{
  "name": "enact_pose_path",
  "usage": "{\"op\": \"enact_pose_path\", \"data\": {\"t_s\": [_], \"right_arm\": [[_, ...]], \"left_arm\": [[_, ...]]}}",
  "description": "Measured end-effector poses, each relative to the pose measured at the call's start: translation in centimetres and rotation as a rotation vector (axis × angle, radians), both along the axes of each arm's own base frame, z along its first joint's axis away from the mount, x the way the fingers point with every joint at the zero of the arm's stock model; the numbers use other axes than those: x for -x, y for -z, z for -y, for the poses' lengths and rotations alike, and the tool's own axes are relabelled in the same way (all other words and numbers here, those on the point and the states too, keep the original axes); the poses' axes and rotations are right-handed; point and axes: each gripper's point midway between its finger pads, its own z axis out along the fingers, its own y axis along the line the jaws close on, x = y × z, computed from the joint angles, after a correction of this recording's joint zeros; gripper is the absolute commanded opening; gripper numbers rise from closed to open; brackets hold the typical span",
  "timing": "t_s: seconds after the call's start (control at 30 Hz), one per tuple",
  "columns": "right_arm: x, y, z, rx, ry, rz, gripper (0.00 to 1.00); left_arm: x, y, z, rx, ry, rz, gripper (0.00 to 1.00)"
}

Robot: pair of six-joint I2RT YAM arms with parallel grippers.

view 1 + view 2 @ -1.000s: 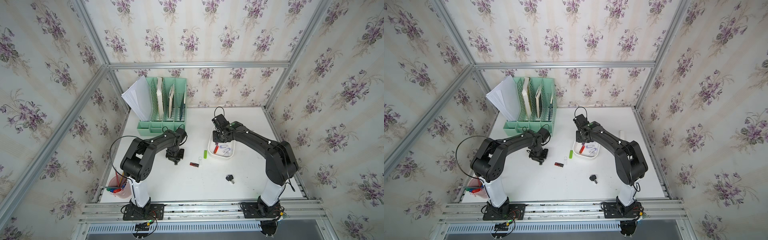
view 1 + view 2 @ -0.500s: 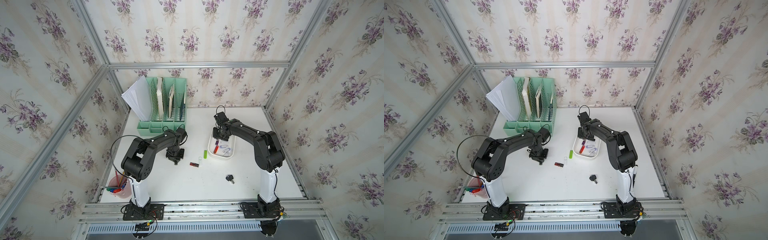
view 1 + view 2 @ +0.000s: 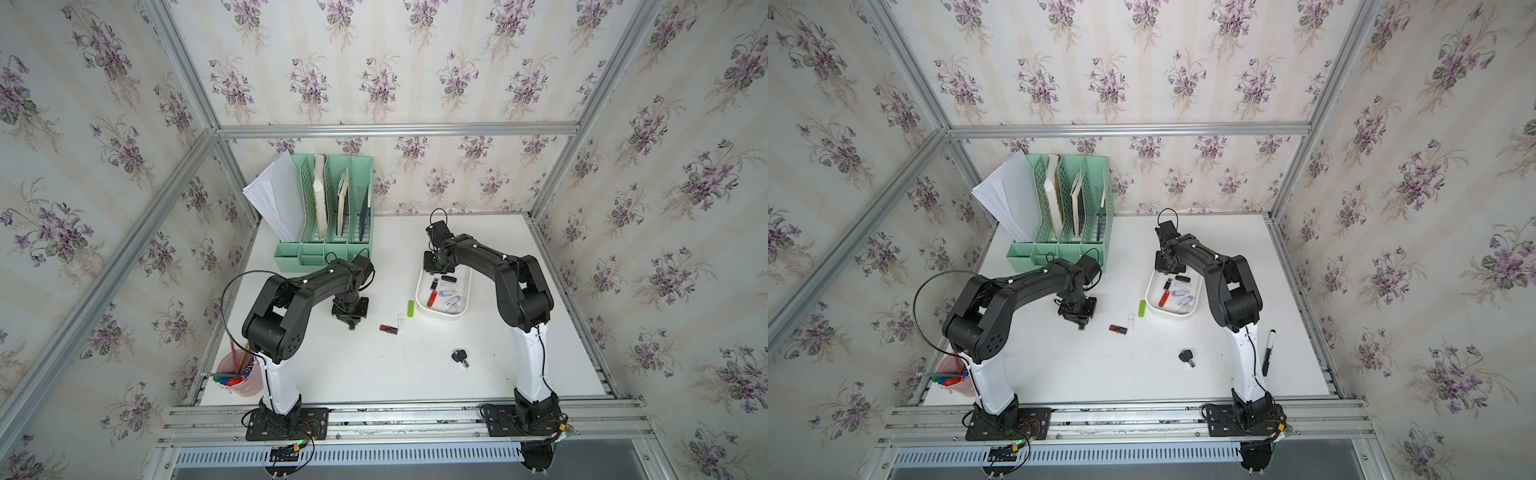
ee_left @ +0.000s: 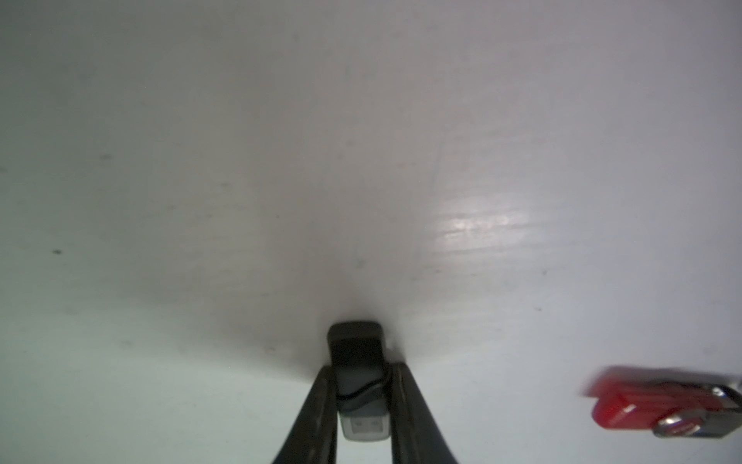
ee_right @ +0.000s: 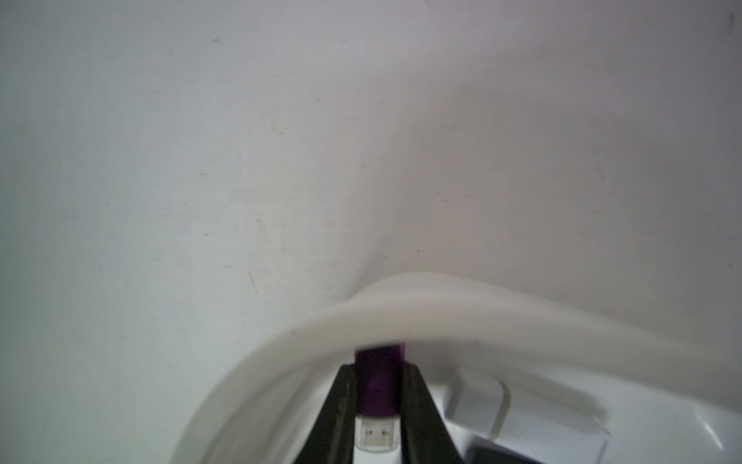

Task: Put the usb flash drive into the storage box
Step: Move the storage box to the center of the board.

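The storage box point(image 3: 440, 312) is a shallow white tub right of the table's middle, with several flash drives and paper clips inside. My right gripper point(image 3: 433, 275) hangs over the box's far left corner. In the right wrist view it point(image 5: 377, 373) is shut on a purple usb flash drive point(image 5: 379, 385), just inside the box's rim point(image 5: 441, 305). My left gripper point(image 3: 351, 325) stands low on the table left of centre. In the left wrist view it point(image 4: 357, 373) is shut on a black usb flash drive point(image 4: 355, 349) whose end touches the table.
A red drive point(image 3: 387, 329), a white clip point(image 3: 401, 322) and a green drive point(image 3: 410, 308) lie between my left gripper and the box. A black key point(image 3: 460, 357) lies nearer the front. A mint-green organizer point(image 3: 328, 216) stands far left, a pink pen cup point(image 3: 243, 380) front left, a marker point(image 3: 1268, 351) right.
My right arm's gripper has moved away from the front and down to the box's far left corner. My left arm has not moved.
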Motion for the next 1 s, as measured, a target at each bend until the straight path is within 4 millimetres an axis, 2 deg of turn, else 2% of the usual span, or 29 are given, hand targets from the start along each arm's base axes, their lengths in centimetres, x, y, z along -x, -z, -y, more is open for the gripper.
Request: {"op": "enact_pose_path", "data": {"t_s": [0.13, 0.27, 0.37, 0.47, 0.6, 0.73, 0.93, 1.0], "right_arm": [[0.2, -0.1, 0.3, 0.006, -0.006, -0.004, 0.48], [0.5, -1.8, 0.5, 0.000, -0.011, 0.023, 0.49], [1.6, -3.4, 0.8, -0.007, -0.019, 0.043, 0.50], [3.8, -4.0, 1.5, 0.003, -0.035, 0.031, 0.52], [7.5, -3.6, 1.9, 0.026, -0.076, -0.011, 0.53], [11.5, -3.3, 1.1, 0.039, -0.153, -0.055, 0.53], [17.3, -2.7, -2.0, 0.037, -0.290, -0.115, 0.54], [18.9, -2.0, -2.3, 0.042, -0.301, -0.150, 0.54]], "left_arm": [[0.0, -0.1, 0.0, 0.002, 0.000, 0.005, 0.24], [-0.1, -0.2, 0.0, 0.006, 0.000, 0.012, 0.24], [-0.1, -0.3, 0.0, 0.009, 0.000, 0.017, 0.24], [-0.1, -0.4, 0.1, 0.012, 0.000, 0.024, 0.24], [-0.3, -0.7, 0.2, 0.018, 0.001, 0.036, 0.24], [-0.4, -0.8, 0.2, 0.020, 0.001, 0.040, 0.24], [-0.4, -0.8, 0.2, 0.020, 0.001, 0.042, 0.24], [-0.4, -0.8, 0.2, 0.021, 0.001, 0.043, 0.24]]}}
